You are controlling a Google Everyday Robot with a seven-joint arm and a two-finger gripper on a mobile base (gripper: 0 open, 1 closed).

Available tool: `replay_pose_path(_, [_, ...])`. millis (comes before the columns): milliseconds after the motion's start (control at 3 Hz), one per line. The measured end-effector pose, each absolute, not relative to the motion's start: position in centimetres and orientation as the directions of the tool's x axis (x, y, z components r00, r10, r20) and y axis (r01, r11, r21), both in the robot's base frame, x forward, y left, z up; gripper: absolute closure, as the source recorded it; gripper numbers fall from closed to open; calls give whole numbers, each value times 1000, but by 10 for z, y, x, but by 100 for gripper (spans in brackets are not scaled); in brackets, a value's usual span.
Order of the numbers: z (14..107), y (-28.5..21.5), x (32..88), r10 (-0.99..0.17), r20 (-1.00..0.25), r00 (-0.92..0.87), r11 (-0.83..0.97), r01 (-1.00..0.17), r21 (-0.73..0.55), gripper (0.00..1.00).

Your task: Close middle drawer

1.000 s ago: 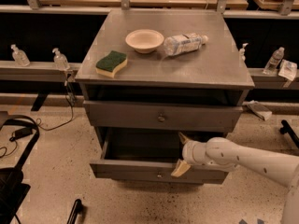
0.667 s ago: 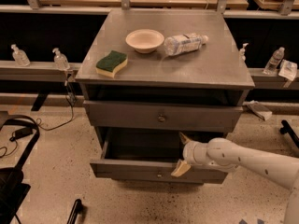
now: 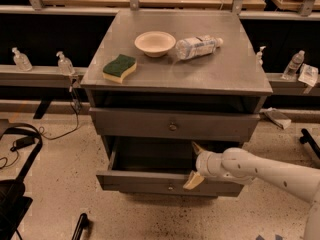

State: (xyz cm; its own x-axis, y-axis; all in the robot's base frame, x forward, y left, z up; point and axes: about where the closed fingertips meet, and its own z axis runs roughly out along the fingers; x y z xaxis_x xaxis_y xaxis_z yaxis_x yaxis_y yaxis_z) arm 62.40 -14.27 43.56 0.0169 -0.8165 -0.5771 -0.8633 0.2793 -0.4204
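The middle drawer is the grey metal drawer pulled out at the bottom of the grey cabinet. Its dark inside shows, and a small round knob sits in the centre of its front panel. My gripper is at the right part of that front panel, on a white arm coming in from the right. Its two tan fingers are spread apart. One fingertip points up over the drawer's inside. The other lies against the front panel's upper edge. It holds nothing.
Above the open drawer is a taller grey drawer front with a dark knob. The cabinet top holds a green sponge, a beige bowl and a lying water bottle. Cables and a black object lie on the floor at left.
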Motion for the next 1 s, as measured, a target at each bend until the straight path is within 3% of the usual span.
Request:
replay_pose_path(667, [436, -143, 624, -816, -577, 17, 279, -863, -420, 0])
replay_pose_path(1000, [436, -143, 624, -816, -577, 17, 279, -863, -420, 14])
